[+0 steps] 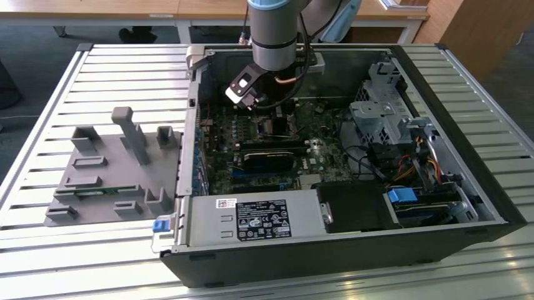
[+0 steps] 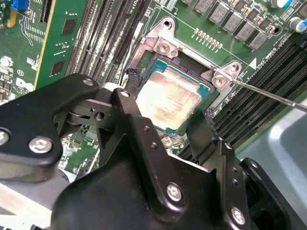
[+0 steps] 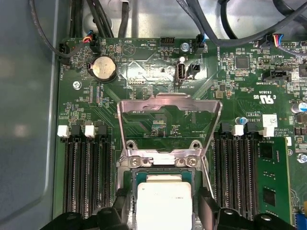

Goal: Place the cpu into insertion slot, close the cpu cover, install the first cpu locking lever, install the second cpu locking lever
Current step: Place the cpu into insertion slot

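The cpu [image 3: 164, 203] lies flat in the slot [image 3: 160, 171], silver top upward, its edges square with the socket rim. The gripper [image 2: 165, 101] straddles it from directly above, so the chip sits centred under the tool. The gripper is open and does not clamp it. Being square, the chip has no long axis.

The cover [image 3: 144, 104] is swung open, beyond the slot on the side away from the gripper body. The first wrist view shows this frame and the memory slots [image 3: 86, 177] flanking the socket. The second wrist view shows a thin lever [image 2: 268, 94] angling out from the socket corner. The exterior view shows the arm [image 1: 274, 31] reaching down into the case [image 1: 334, 262].
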{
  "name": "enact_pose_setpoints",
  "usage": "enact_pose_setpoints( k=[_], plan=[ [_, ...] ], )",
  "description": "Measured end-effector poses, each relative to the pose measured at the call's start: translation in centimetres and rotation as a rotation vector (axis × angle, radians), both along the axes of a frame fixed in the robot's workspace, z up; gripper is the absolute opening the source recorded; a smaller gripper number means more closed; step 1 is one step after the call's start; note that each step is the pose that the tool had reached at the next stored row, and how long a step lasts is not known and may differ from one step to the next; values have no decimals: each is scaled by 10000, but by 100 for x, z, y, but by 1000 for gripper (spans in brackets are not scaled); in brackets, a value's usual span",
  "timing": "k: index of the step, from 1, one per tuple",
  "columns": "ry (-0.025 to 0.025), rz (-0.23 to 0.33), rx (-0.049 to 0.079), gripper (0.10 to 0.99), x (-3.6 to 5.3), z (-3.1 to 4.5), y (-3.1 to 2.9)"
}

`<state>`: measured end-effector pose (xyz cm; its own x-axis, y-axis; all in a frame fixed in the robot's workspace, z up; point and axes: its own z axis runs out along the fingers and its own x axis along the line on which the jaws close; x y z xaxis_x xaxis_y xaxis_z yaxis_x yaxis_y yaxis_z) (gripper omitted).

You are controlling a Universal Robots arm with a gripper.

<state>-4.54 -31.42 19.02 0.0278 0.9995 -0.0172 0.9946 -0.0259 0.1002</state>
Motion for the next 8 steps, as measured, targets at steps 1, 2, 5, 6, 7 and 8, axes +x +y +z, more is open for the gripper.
enact_pose_setpoints(
  k=[1, 2, 5, 6, 7, 8],
  plan=[
    [2, 0, -2, 675, 0, 3, 0],
    [1, 0, -2, 675, 0, 9, 0],
    [0, 0, 0, 675, 0, 41, 0],
    [0, 0, 0, 675, 0, 52, 0],
    [0, 0, 0, 675, 0, 63, 0],
    [0, 0, 0, 675, 0, 74, 0]
  ],
)
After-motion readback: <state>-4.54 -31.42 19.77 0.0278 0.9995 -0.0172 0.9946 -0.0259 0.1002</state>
